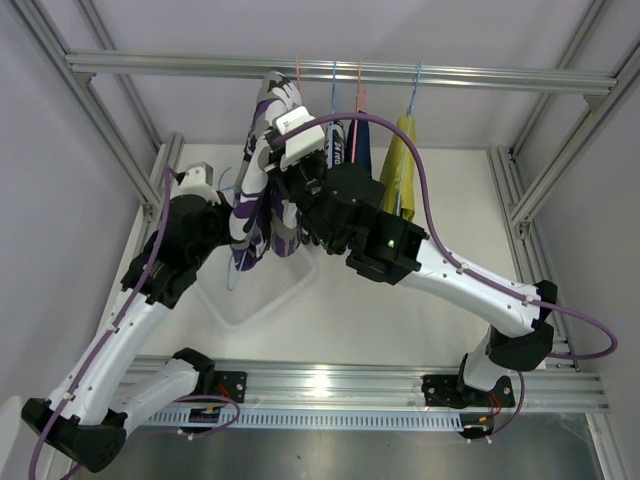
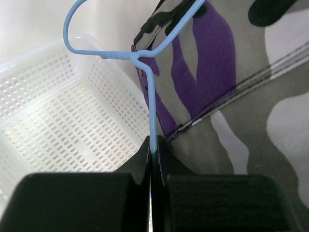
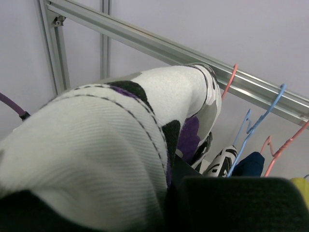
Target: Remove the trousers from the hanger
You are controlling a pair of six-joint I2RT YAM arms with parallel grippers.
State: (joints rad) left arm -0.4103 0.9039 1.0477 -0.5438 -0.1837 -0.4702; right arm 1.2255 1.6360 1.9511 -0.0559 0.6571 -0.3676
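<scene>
L pincer point(image 2: 153, 145) jaws together, nipping the thin light-blue wire hanger point(image 2: 150, 106). The wire runs straight up the frame, hook curling upper left. Just right of that wire lie the purple-white-black patterned cloth trousers point(image 2: 231, 72), so the cloth has to leave rightward. R pincer point(image 3: 174, 191) is clamped on a bunch of the same pair, high nr the silver metal rail point(image 3: 159, 46). Top view: trouser length runs upper centre down to mid-left, over the white perforated plastic basket point(image 2: 58, 116). R arm's the puller, I'd judge; L just anchors.
</scene>
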